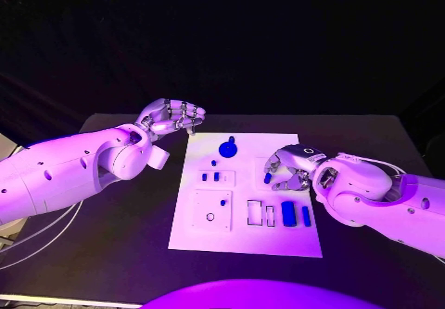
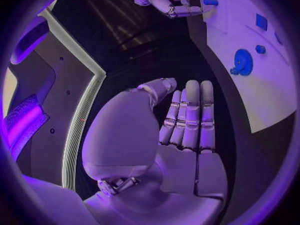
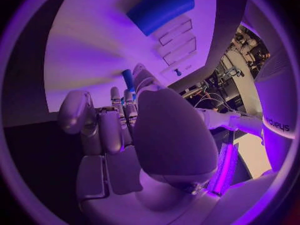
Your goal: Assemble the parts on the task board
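The task board point(image 1: 243, 241) lies mid-worktop point(image 1: 111, 257); you see your right hand point(image 1: 289, 168) over its right side, reaching for a small blue peg point(image 1: 268, 177), probably so it can be lowered into a slot; your left hand point(image 1: 172, 118) waits off the board's far-left corner, fingers curled in on nothing, likely keeping clear

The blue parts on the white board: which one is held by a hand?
None yet; the right hand is still reaching for the small blue peg. The round disc-shaped part and the bars lie on the task board, untouched.
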Robot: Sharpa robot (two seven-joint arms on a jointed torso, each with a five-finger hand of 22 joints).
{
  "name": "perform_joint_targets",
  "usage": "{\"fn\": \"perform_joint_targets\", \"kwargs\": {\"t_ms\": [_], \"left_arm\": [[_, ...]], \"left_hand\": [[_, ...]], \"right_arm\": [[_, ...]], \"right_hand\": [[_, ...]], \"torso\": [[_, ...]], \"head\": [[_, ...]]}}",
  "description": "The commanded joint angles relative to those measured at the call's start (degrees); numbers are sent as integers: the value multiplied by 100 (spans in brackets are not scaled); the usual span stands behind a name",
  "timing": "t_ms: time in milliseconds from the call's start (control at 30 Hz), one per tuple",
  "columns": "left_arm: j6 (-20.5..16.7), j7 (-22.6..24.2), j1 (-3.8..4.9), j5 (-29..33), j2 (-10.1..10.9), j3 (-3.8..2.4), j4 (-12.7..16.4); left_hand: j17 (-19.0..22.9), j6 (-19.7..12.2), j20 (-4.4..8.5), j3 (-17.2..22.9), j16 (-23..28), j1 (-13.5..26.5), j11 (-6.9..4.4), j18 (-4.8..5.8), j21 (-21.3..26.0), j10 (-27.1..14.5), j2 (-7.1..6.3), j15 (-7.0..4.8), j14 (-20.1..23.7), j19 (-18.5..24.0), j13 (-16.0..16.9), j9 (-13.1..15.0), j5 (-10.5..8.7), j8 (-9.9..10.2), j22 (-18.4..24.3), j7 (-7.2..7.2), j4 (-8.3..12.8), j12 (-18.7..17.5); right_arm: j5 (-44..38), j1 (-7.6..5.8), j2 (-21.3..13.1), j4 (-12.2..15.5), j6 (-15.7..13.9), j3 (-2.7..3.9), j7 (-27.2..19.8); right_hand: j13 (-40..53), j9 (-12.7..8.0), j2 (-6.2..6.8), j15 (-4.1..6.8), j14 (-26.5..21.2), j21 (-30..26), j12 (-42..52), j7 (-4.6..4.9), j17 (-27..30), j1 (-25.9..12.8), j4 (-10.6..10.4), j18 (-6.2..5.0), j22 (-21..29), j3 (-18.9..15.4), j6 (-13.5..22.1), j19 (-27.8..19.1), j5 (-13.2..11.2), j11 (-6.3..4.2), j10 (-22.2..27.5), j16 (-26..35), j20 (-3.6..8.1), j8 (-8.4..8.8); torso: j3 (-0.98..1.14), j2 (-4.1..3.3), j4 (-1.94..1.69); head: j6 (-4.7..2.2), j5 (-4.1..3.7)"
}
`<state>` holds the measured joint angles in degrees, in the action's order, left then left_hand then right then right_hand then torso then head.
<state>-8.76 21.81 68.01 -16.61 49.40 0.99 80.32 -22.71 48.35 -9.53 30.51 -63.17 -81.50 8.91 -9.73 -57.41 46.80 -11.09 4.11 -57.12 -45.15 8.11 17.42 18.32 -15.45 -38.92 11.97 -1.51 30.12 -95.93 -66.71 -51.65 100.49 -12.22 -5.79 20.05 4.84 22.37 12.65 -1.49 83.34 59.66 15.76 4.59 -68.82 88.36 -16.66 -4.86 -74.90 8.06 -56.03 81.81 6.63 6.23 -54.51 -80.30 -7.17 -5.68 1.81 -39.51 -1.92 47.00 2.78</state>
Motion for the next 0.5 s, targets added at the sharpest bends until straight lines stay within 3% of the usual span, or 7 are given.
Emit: {"fn": "perform_joint_targets", "kwargs": {"t_ms": [33, 367, 500], "left_arm": [[81, 42, -1, 35, -4, -4, 9], [81, 37, -1, 35, -5, -4, -4], [80, 36, -1, 35, -4, -4, -5]], "left_hand": [[6, -28, -10, -37, 33, 16, -9, -79, 29, -39, 38, 14, 36, 31, -8, -8, 14, -20, 8, 28, 9, 26], [7, -33, -12, -42, 32, 19, -8, -80, 33, -48, 44, 16, 38, 32, -8, -8, 15, -26, 11, 29, 9, 35], [7, -33, -12, -42, 32, 19, -8, -80, 33, -48, 44, 16, 38, 32, -8, -8, 15, -26, 11, 29, 9, 35]], "right_arm": [[87, 1, 36, -37, 14, -5, -77], [150, 15, 122, -100, -144, -20, -128], [148, 21, 151, -141, -126, -27, -119]], "right_hand": [[-2, -22, -113, 56, 131, 321, 94, 32, -171, -188, -9, 24, -618, 59, -75, 148, -24, -69, -175, -101, 52, 22], [-25, -66, -187, 138, 269, 653, 93, 38, -379, -214, 5, 81, -733, 255, -141, 288, -30, -153, -492, -202, 136, 48], [-55, -80, -233, 172, 313, 768, -23, 66, -432, -99, 12, 103, -779, 545, -230, 333, 48, -187, -745, -222, 179, 39]], "torso": [[1, 1, -5], [2, 0, -5], [-1, 2, 2]], "head": [[2, 2], [30, 17], [34, 20]]}}
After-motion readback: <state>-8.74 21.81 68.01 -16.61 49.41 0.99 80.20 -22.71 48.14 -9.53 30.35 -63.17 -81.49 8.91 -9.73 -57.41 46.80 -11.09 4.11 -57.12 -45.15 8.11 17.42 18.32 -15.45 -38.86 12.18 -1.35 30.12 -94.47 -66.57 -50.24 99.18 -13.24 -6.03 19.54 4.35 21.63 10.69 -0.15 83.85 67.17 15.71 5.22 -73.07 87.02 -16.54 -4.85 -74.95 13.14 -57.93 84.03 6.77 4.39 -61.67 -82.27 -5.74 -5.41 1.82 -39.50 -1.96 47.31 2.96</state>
